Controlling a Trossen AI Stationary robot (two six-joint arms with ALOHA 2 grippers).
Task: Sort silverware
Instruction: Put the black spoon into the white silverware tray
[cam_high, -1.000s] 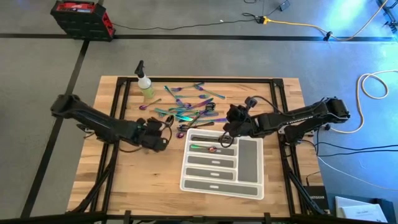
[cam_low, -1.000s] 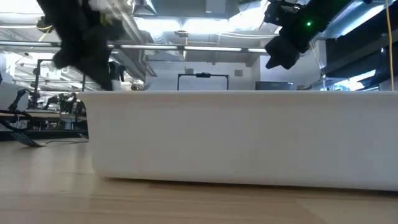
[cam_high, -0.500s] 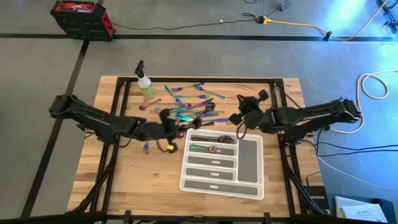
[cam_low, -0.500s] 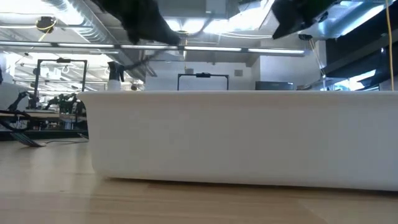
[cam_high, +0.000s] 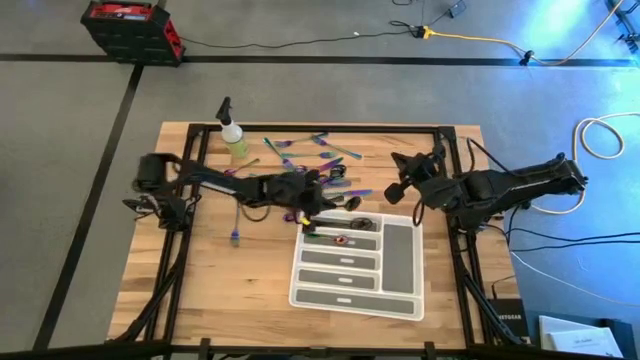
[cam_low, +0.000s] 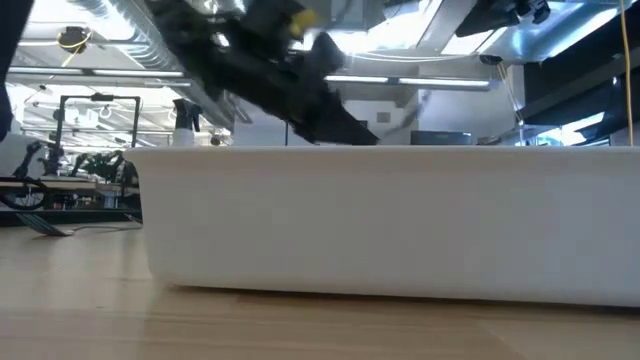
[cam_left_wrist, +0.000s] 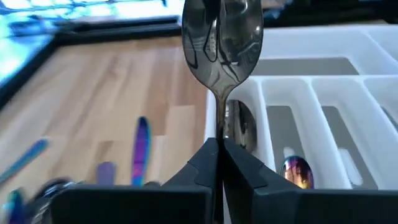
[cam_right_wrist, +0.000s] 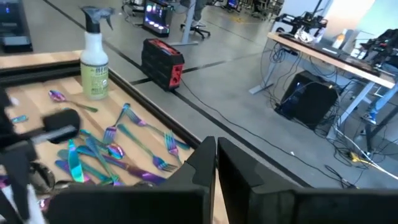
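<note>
My left gripper (cam_left_wrist: 219, 146) is shut on a dark shiny spoon (cam_left_wrist: 221, 37) and hovers at the far-left corner of the white compartment tray (cam_high: 400, 300), beside the silverware pile (cam_high: 300, 165). In the low view the left arm (cam_low: 290, 80) slants down behind the tray wall (cam_low: 380, 220). Two spoons lie in tray compartments, one iridescent (cam_left_wrist: 295, 171) and one dark (cam_left_wrist: 239, 124). The iridescent forks, spoons and knives (cam_right_wrist: 118, 149) lie flat on the table. My right gripper (cam_right_wrist: 216, 155) is shut on nothing and held right of the pile (cam_high: 395, 185). My left gripper pinches the spoon's handle (cam_left_wrist: 219, 121) just below the bowl, between its two fingers. The fingers come from the table's left and lie along the handle. The bowl (cam_left_wrist: 221, 37) sticks out past the fingertips, lifted clear over the tray's far rim.
A yellow-green spray bottle (cam_high: 235, 140) stands at the table's far left, also seen in the right wrist view (cam_right_wrist: 96, 62). One small blue piece (cam_high: 235, 237) lies alone on the wood left of the tray. Bare wood shows on the table's near left.
My left gripper has swung from the bare wood left of the tray toward the table's right and far side, up to the tray's far-left corner. My right gripper has drawn back from the tray's far edge toward the table's right edge.
</note>
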